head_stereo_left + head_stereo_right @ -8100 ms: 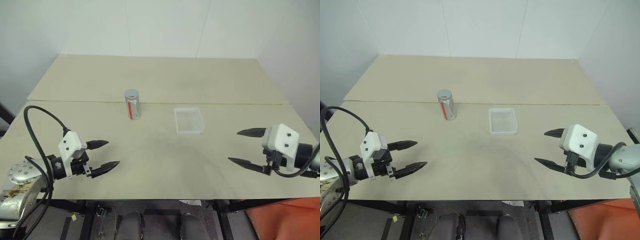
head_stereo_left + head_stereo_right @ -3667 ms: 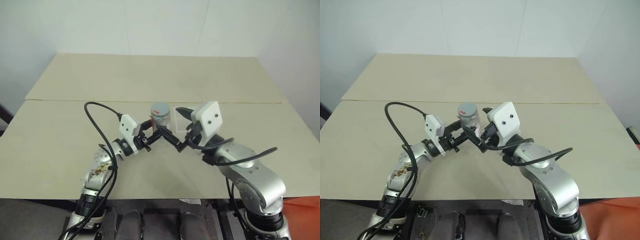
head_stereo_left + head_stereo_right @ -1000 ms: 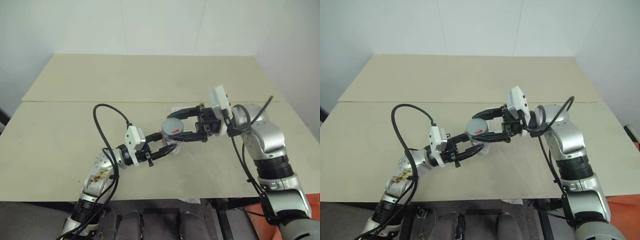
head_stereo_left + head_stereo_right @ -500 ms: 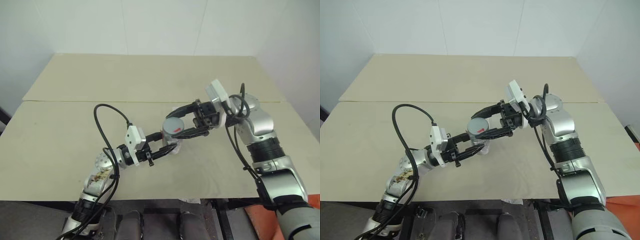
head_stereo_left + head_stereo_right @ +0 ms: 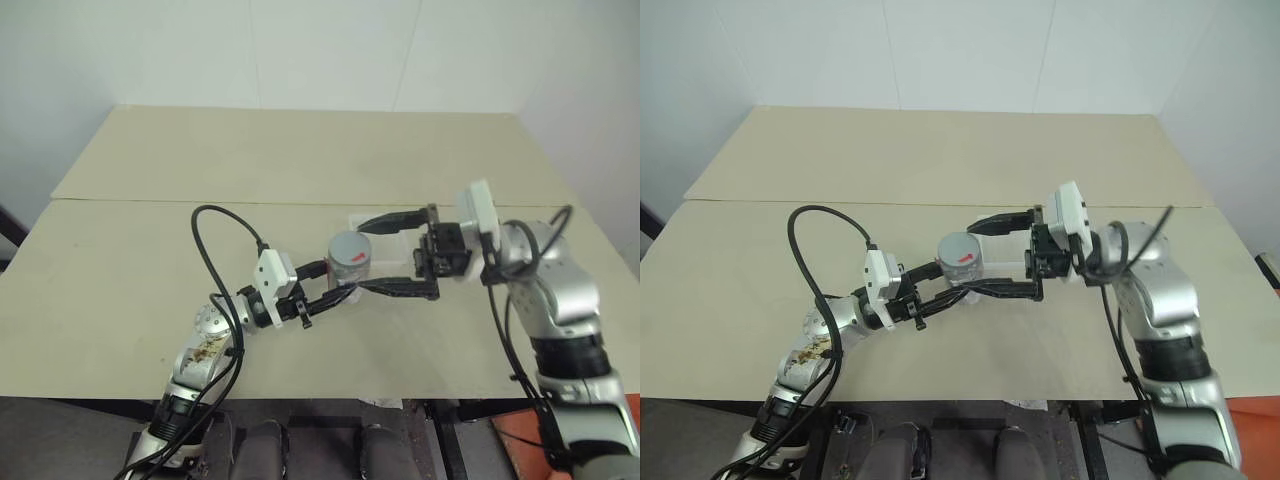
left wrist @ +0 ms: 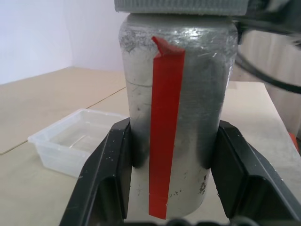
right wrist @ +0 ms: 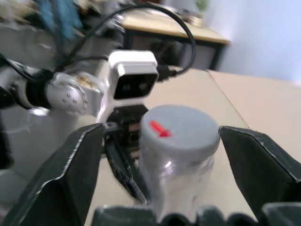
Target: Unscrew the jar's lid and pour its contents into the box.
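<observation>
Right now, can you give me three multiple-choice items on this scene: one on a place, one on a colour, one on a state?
1. Where is the jar?
A. Lying in the box
B. Held above the table by the left hand
C. Standing at the table's far edge

2. What colour is the strip on the jar?
A. Red
B. Blue
C. Green

3. How is the right hand?
A. Shut on the lid
B. Open, fingers either side of the lid
C. Resting in the box

Key: 1 B, the left fingers clamp the jar's body; 2 A, the left wrist view shows a red strip; 3 B, both fingers stand apart from the lid.
</observation>
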You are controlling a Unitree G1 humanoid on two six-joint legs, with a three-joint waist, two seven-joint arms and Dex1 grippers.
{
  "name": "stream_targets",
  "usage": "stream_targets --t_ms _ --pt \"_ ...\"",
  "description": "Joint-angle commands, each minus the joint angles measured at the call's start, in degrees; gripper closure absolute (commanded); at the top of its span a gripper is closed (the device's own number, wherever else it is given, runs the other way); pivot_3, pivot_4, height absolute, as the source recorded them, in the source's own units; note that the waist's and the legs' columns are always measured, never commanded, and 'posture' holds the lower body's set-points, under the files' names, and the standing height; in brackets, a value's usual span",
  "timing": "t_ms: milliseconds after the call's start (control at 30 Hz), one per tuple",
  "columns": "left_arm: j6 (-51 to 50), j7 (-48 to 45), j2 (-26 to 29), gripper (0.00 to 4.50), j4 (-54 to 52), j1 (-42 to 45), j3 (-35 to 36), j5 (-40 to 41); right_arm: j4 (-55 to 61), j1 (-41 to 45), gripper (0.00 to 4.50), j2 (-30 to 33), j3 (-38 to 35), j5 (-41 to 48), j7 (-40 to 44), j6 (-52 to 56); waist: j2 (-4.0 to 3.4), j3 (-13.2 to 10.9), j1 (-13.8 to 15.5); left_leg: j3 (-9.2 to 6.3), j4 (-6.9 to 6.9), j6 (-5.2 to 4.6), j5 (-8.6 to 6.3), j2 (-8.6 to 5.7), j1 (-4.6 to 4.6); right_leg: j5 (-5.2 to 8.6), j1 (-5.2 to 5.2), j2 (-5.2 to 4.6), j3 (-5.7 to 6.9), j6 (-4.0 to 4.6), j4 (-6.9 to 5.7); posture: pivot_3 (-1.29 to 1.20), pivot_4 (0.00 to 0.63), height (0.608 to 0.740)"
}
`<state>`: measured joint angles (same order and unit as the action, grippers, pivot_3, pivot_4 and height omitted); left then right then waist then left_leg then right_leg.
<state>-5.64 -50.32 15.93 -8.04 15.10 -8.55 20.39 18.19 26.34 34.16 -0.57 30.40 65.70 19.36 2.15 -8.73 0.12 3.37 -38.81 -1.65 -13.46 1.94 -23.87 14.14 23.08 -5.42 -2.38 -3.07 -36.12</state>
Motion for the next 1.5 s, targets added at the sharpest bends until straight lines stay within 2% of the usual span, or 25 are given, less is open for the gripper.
stream_targets --t_ms 33,133,300,633,900,1500 --pt "2.2 1.3 -1.0 2.47 -1.0 0.7 0.1 -0.4 12.6 -3.8 0.05 -4.4 0.0 -4.6 -17.1 4.1 -0.01 0.0 -0.4 0.0 0.0 0.0 0.0 0.0 0.01 0.0 0.0 0.02 -0.01 0.0 -0.03 0.0 0.15 0.74" --pt "1.6 1.4 -1.1 2.47 -0.7 0.7 -0.2 -0.2 18.4 -5.6 0.05 -10.8 2.8 -9.9 -31.0 9.2 -0.01 0.0 -0.8 0.0 -0.03 0.02 0.01 0.0 0.03 -0.01 0.02 0.05 -0.04 0.01 -0.11 0.0 0.15 0.74" --pt "2.8 2.0 -1.5 2.47 1.6 1.9 -0.8 -1.8 23.8 -7.2 0.05 -15.3 7.5 -15.8 -42.0 14.3 -0.01 0.0 -0.6 -0.01 -0.06 0.03 0.02 -0.08 0.02 -0.01 -0.02 0.04 -0.01 0.01 -0.05 0.0 0.15 0.74" --pt "5.3 6.3 -3.3 2.47 6.0 4.5 0.1 -5.2 28.6 -7.9 0.05 -18.1 12.7 -22.5 -52.0 19.7 -0.01 0.0 -0.9 -0.01 -0.04 0.02 0.02 -0.06 0.01 -0.01 -0.01 0.1 0.0 0.01 -0.01 0.0 0.15 0.74" --pt "5.8 7.0 -3.5 2.47 5.7 3.9 -0.2 -5.2 27.0 -9.6 0.05 -20.5 13.5 -24.7 -54.4 18.6 -0.01 0.0 -0.8 -0.02 -0.05 0.02 0.02 -0.05 0.01 -0.01 -0.01 0.11 0.0 0.01 -0.01 0.0 0.15 0.74" --pt "5.0 7.4 -4.5 2.47 5.6 4.5 0.0 -4.4 26.0 -11.0 0.05 -22.7 12.9 -24.5 -54.1 18.3 -0.01 0.0 -0.8 -0.02 -0.04 0.02 0.02 -0.05 0.01 -0.01 -0.02 0.11 0.0 0.01 0.0 0.0 0.15 0.74"
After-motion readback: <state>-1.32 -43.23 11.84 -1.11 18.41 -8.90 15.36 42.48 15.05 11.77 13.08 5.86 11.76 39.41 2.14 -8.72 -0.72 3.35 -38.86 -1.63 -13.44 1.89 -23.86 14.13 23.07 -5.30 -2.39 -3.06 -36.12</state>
